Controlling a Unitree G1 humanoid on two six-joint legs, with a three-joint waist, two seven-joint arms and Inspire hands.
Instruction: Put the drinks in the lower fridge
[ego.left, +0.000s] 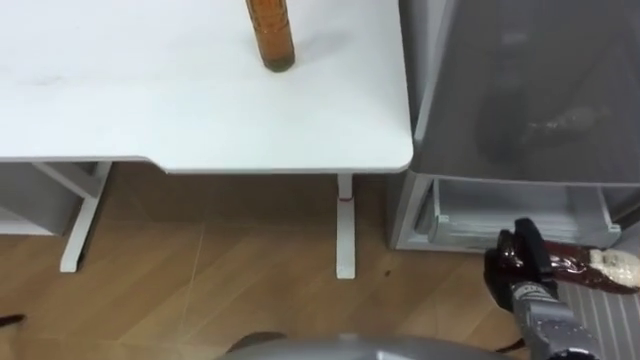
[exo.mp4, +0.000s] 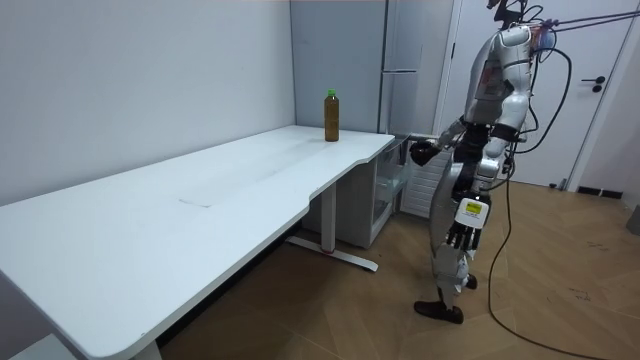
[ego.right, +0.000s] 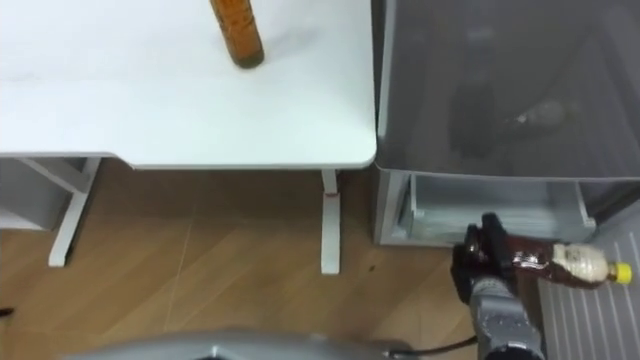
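At four o'clock the right robot hand (ego.right: 486, 262) is clamped on a drink bottle (ego.right: 558, 265) held sideways, probably to slide it into the open lower fridge (ego.right: 490, 205); another bottle (ego.right: 236, 35) waits on the bench (ego.right: 150, 105) at twelve, and the left robot hand (exo.mp4: 462, 236) hangs loose.

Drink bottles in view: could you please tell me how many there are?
2. One bottle stands upright on the table by the fridge; the other bottle lies in the right hand before the open lower compartment. More may be hidden.
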